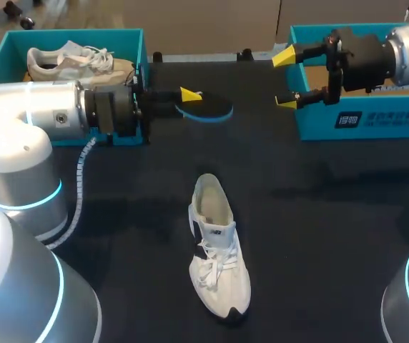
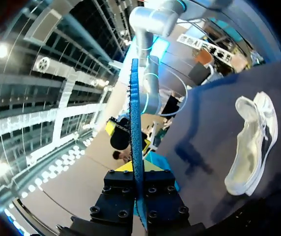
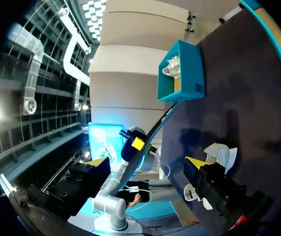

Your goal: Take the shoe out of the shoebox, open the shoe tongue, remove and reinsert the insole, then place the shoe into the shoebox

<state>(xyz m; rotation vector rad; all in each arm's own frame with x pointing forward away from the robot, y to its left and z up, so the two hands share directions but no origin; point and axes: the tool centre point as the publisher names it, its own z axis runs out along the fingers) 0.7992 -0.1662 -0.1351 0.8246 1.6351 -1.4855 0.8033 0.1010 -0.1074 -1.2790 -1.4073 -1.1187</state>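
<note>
Reinserting the insole, clamped in the left jaws, probably needs the wide-open right jaws steadying the shoe first.

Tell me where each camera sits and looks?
Head view: above and behind the robot, looking down on the table; both arms show, left tool shut on the insole, right tool open.
Left wrist view: on the left wrist, looking along the edge-on insole; its own tool shows.
Right wrist view: on the right wrist, facing the left arm; its own tool shows.
Shared: all three see the white shoe.
</note>
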